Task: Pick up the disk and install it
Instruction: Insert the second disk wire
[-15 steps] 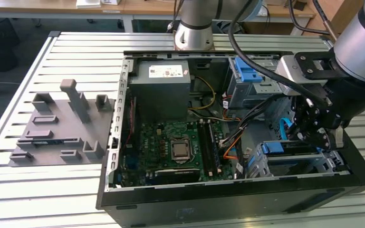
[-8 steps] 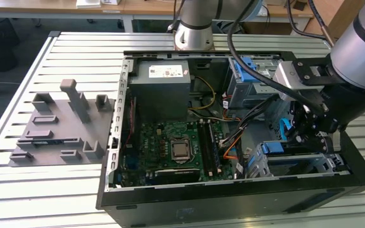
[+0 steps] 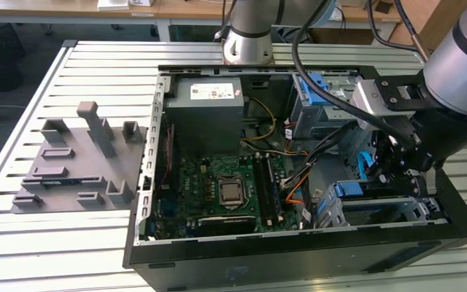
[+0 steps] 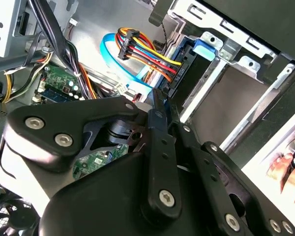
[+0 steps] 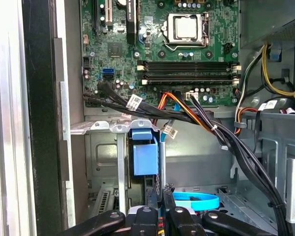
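The gripper (image 3: 402,159) is lowered into the open computer case (image 3: 298,255), beside the drive cage (image 3: 383,210); whether its fingers grasp anything cannot be determined. The disk (image 5: 143,158), in its blue carrier, sits upright in the cage slot

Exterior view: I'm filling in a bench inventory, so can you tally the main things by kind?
Open computer case: 1
Power-supply box: 1
Motherboard: 1
Grey moulded fixture: 1
Robot arm: 1
Total: 5
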You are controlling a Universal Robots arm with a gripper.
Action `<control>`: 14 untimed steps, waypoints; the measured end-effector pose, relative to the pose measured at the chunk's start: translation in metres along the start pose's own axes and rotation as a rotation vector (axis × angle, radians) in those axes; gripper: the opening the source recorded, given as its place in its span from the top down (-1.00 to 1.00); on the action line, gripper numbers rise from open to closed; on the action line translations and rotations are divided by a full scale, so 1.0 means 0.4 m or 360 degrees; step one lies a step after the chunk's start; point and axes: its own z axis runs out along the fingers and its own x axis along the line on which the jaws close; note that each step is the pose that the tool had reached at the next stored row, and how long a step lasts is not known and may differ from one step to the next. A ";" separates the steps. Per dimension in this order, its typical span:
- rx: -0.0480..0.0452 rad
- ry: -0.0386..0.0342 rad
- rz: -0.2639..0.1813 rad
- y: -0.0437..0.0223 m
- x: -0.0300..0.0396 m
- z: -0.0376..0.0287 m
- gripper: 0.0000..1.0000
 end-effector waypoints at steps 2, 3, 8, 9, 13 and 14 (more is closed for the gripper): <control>0.0000 0.0000 0.0000 -0.001 0.001 0.001 0.69; 0.0000 0.0000 0.0000 -0.001 0.001 0.002 0.69; 0.0000 0.0000 0.0000 -0.004 0.004 0.007 0.69; 0.0000 0.0000 0.0000 -0.004 0.004 0.007 0.69; 0.0000 0.0000 0.0000 -0.005 0.004 0.009 0.69; 0.0000 0.0000 0.0000 -0.005 0.005 0.010 0.69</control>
